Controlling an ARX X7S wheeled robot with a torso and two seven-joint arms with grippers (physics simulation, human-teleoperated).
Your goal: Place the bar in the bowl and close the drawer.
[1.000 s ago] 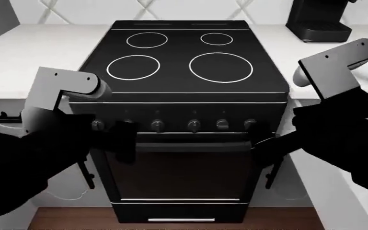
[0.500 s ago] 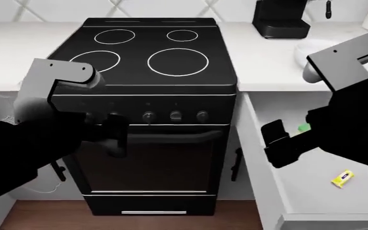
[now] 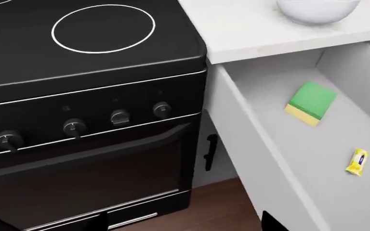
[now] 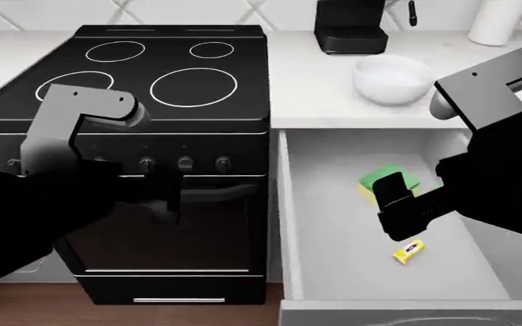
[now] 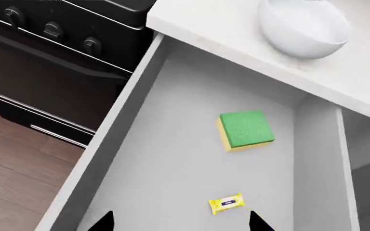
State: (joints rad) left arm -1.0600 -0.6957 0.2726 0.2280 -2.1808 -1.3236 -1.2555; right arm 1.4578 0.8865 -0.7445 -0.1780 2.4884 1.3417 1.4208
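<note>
- Lying flat on the floor of the open drawer [image 4: 308,224], the bar [image 4: 409,252] sits near the front, apart from the green sponge [image 4: 380,178] further back.
- The bowl [image 4: 391,78] stands upright on the counter [image 4: 315,81] behind the drawer, beside the stove [image 4: 134,75].
- The right gripper [image 5: 178,222] hangs above the bar; its two tips show spread apart with nothing between them.
- The left gripper [image 4: 166,197] hovers before the oven door; whether its jaws are apart or together I cannot tell, as it is dark against black.
</note>
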